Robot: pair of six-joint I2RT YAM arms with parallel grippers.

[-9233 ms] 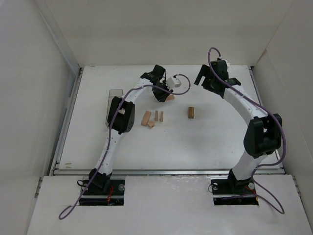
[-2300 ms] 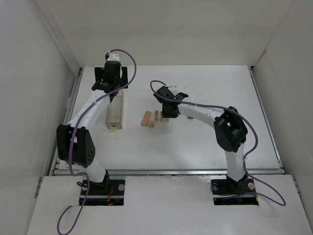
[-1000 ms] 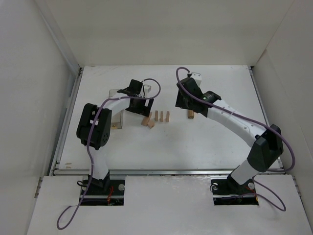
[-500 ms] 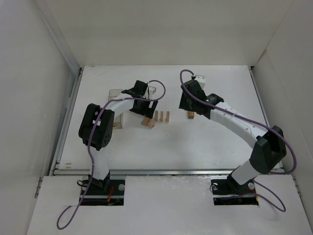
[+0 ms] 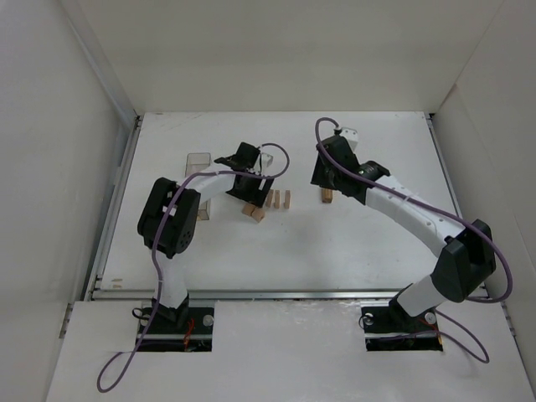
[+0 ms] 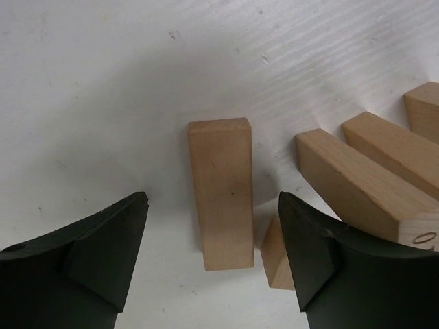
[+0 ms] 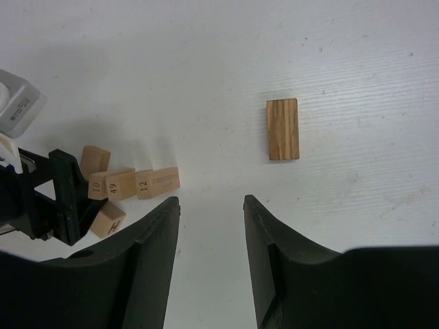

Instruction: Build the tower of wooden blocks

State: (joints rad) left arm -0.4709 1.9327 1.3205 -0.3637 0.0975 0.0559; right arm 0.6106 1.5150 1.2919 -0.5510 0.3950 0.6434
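The left end effector (image 6: pixel 212 226) is released. Its two black fingers (image 6: pixel 103 257) are spread to either side of a plain plank (image 6: pixel 221 192) that lies flat on the white bench (image 6: pixel 82 82), and neither finger touches it. Just right of that plank, beside the right finger, lie more wood blocks (image 6: pixel 357 175). One end face shows a printed mark that reads like "0", with the rest cut off. The left arm (image 5: pixel 172 222) rises from its base, folds at the elbow and runs right, its wrist bent down over the blocks. A clear box (image 5: pixel 198 158) sits just behind its forearm.

The right end effector (image 7: pixel 209 226) is likewise released, its jaws apart over bare bench with nothing between them. Ahead of it and slightly right lies a lone block (image 7: pixel 282 129) with striped grain, well apart from the others. Ahead to its left, the wood blocks show faces printed "12", "49" and "10". The right arm (image 5: pixel 402 205) arcs from its base away and to the left, wrist pointing down.
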